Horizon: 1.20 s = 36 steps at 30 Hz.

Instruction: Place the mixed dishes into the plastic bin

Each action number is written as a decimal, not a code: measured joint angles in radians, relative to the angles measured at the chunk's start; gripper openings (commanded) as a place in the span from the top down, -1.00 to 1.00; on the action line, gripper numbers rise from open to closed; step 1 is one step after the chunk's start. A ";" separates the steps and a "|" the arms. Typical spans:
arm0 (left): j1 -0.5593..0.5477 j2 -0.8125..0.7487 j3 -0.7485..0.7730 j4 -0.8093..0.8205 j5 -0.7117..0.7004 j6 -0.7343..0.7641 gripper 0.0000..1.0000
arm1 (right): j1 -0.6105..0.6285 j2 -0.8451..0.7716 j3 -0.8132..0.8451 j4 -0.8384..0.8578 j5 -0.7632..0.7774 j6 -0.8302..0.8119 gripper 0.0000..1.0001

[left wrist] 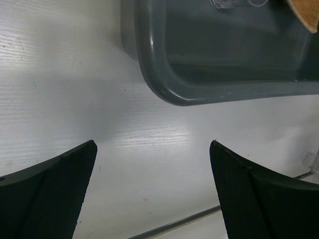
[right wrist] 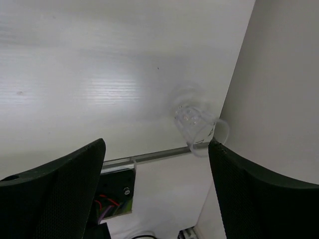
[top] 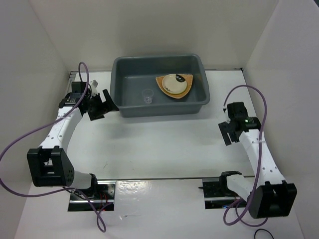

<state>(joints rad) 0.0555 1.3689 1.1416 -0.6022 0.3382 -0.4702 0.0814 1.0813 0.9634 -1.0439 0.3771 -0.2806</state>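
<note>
Looking down from above, the wood-grain plate (top: 186, 80), the cream saucer (top: 174, 83) on it and a tiny clear glass (top: 147, 96) sit in the grey plastic bin (top: 159, 110), with the left claw (top: 99, 105) and right claw (top: 228, 132) both spread wide and empty, while only the wrist views show a second clear glass (right wrist: 197, 127) on the tabletop (right wrist: 99, 74) beside the wall (right wrist: 279, 89).

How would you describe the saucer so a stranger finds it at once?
Find the grey bin at the far side of the table. In its right half lies a tan plate; the saucer rests on it, round and cream with dark marks, unlike the clear glass left of it.
</note>
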 measured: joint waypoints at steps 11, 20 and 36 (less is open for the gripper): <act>0.000 0.145 0.084 -0.019 0.010 0.002 -1.00 | -0.172 -0.061 -0.127 0.063 0.004 -0.073 -0.95; 0.000 0.154 0.117 -0.025 0.013 0.002 -1.00 | -0.271 0.061 -0.205 0.147 -0.009 -0.181 -0.95; 0.000 0.124 0.077 -0.038 -0.007 0.023 -1.00 | -0.474 0.212 -0.251 0.274 -0.017 -0.262 -0.93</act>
<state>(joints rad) 0.0555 1.4925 1.2190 -0.6403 0.3309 -0.4469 -0.3927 1.2938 0.7120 -0.7704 0.3603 -0.5426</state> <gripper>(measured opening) 1.001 0.970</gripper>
